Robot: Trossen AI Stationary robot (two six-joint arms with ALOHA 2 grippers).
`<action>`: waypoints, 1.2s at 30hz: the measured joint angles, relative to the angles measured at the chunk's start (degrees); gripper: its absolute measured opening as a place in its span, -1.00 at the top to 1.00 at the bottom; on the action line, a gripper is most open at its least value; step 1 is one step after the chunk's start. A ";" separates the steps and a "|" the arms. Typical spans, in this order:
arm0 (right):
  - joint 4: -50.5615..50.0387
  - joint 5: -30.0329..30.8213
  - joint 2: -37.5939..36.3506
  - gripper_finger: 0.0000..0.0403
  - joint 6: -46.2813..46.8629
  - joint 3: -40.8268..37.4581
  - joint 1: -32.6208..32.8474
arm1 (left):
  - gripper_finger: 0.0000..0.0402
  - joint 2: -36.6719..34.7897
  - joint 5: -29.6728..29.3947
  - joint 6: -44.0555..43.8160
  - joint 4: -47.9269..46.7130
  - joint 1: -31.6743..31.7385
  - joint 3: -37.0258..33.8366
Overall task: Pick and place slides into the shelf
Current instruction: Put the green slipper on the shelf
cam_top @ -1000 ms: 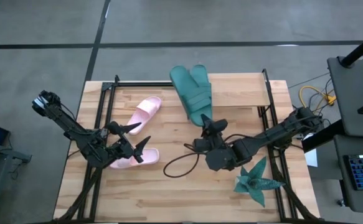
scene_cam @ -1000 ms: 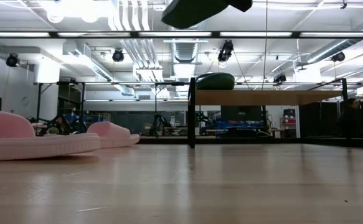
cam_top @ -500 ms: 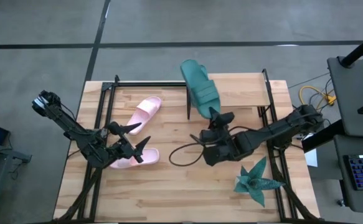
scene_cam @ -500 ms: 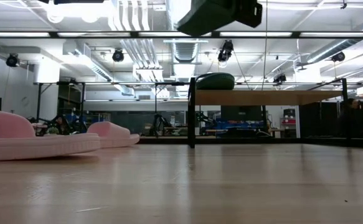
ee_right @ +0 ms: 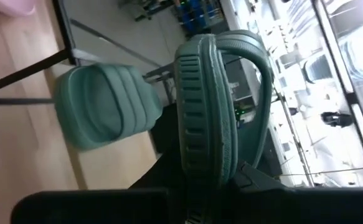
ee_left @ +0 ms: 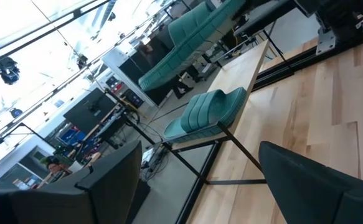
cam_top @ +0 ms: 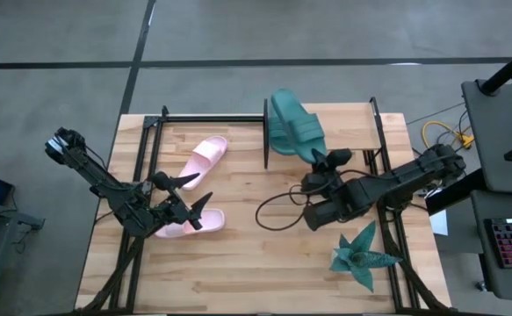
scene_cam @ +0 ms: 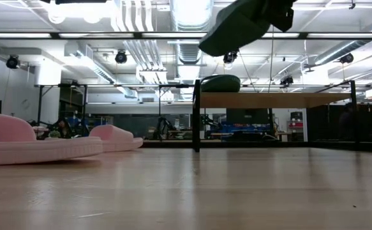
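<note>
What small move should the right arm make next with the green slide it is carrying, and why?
Probably ease the right hand down toward the shelf and set its green slide beside the green slide already lying there. The carried one hangs well above the board in the low view, tilted, so it looks too high to release yet. The left hand waits open by a pink slide.

A teal slide is already lying at the left end of the shelf, while the board to its right is showing bare wood. Black uprights are flanking it. The cable loop and star plant are crowding the table's right; the centre seems to be lying open.
</note>
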 joint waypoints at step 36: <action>-0.40 -3.33 0.00 0.85 1.13 -0.26 0.15 | -0.53 14.78 52.52 28.97 0.23 37.77 18.08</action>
